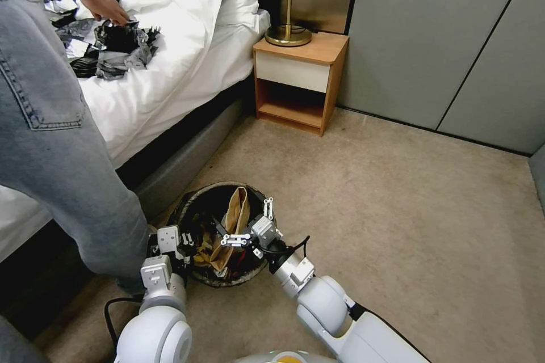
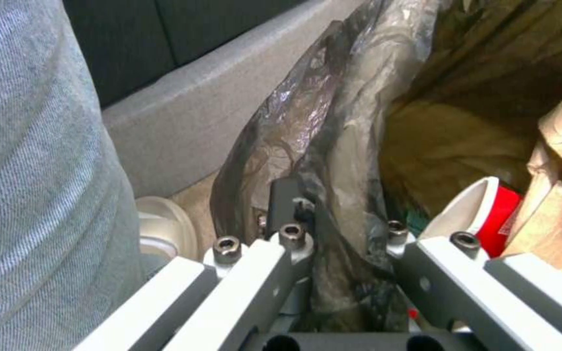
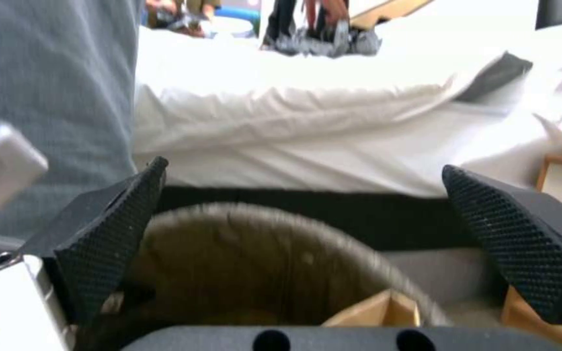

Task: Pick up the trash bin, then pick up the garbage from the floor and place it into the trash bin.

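The trash bin [image 1: 224, 232] sits low in front of the robot, close beside the grey bed base [image 1: 187, 153] and above the beige floor [image 1: 397, 210]; whether it rests on the carpet or hangs from the arm cannot be told. The left gripper [image 1: 170, 241] is at the bin's left rim, and in the left wrist view its fingers [image 2: 288, 204] pinch the rim with the dark bag liner [image 2: 333, 161] folded between them. The right gripper [image 1: 252, 221] hovers over the open mouth of the bin with its fingers [image 3: 109, 229] spread wide and nothing between them. Inside the bin stand a brown paper bag [image 1: 233, 227] and a red-and-white packet [image 2: 489, 214], so some garbage is already in.

Several things could go wrong from here. The hold on the bin is a pinch on one side of the rim through slippery crinkled plastic; the liner could slide or tear, and the bin could tilt or drop and spill what it holds. The paper bag stands tall, almost level with the rim; if the right gripper's spread fingers catch it on the way out, it could be dragged over the edge onto the floor. A person's leg [image 1: 62, 170] in jeans stands just beside the left arm and the bin; a swing or lift to that side could knock against it.
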Available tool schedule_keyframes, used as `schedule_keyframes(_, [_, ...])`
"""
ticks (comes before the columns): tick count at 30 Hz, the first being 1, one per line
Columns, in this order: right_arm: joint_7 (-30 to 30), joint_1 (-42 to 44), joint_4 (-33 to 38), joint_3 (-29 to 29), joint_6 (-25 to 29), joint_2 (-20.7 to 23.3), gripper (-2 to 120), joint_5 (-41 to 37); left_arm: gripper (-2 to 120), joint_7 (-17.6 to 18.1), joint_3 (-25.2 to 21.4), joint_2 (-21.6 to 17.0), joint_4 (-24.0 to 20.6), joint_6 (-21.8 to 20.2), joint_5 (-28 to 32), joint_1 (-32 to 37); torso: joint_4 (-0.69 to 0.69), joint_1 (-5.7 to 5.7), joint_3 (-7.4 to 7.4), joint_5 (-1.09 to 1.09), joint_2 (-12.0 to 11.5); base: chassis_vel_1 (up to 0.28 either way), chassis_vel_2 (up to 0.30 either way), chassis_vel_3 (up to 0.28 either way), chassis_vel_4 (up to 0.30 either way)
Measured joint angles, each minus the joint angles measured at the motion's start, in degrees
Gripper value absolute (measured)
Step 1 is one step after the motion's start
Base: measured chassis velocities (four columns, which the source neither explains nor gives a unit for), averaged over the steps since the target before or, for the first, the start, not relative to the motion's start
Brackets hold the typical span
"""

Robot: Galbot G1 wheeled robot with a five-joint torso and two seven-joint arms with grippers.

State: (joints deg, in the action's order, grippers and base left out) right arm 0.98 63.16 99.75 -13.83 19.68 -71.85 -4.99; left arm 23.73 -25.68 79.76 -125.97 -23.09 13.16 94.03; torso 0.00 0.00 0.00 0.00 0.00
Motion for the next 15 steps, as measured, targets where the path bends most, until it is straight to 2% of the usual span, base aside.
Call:
schedule_keyframes(9, [0.48, 0.84, 5.10, 1.82, 1.15, -0.41, 100, 3.48, 1, 0.00, -0.15, -0.11, 0.45, -0.06, 0.05, -0.18, 0.00, 0.00, 0.00, 0.00, 0.00, 0.000, 0.000, 0.000, 0.000])
schedule_keyframes(11, [1.42, 2.15, 8.26, 3.15, 1.23, -1.01, 100, 5.19, 1, 0.00, -0.23, -0.12, 0.69, -0.06, 0.08, -0.23, 0.01, 0.00, 0.00, 0.00, 0.00, 0.000, 0.000, 0.000, 0.000])
schedule_keyframes(12, [2.93, 4.04, 12.12, 5.04, 0.93, -1.86, 100, 7.31, 1, 0.00, -0.26, -0.29, 0.92, -0.06, 0.19, -0.27, 0.00, 0.00, 0.00, 0.00, 0.00, 0.000, 0.000, 0.000, 0.000])
schedule_keyframes(13, [2.93, 4.04, 12.12, 5.04, 0.93, -1.86, 100, 7.31, 1, 0.00, -0.26, -0.29, 0.92, -0.06, 0.19, -0.27, 0.00, 0.00, 0.00, 0.00, 0.00, 0.000, 0.000, 0.000, 0.000])
schedule_keyframes(15, [5.14, 6.90, 16.80, 8.55, 0.44, -3.35, 100, 10.12, 1, -0.01, -0.25, -0.56, 1.05, -0.09, 0.31, -0.27, 0.00, 0.00, 0.00, 0.00, 0.00, 0.000, 0.000, 0.000, 0.000])
